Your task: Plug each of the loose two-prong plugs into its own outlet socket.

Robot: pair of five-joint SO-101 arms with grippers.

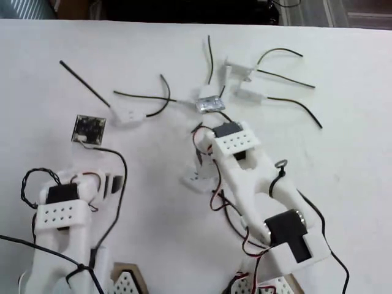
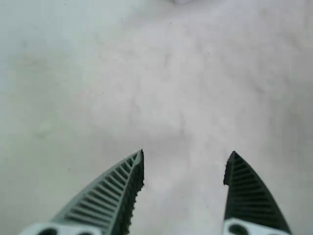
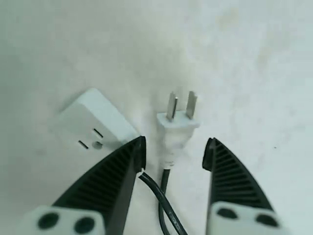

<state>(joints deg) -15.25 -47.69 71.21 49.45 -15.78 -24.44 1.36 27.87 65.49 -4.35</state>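
Right claw (image 3: 176,142) stands open astride a white 2-pronged plug (image 3: 177,128) lying flat on the table (image 3: 244,58), with the socket block (image 3: 95,128) just beside it. The plug looks light, hard and probably slick, so grip the body, not the limp cord (image 3: 164,196). Left claw (image 2: 186,156) gapes open over the table. No writing is legible.

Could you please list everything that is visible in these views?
Table: one, white, under everything.
Plug: one, white with black cable, on the table.
Outlet: one, white, beside the plug.
Corded pieces: at least five, white with black cables, far side of table; plug or outlet unclear.
Board: one, dark square, left half of table.
Silvery piece: one, table middle.
Rod: one, black, far left.
Left gripper: one, dark, open over bare table.
Right gripper: one, dark, open around the plug.
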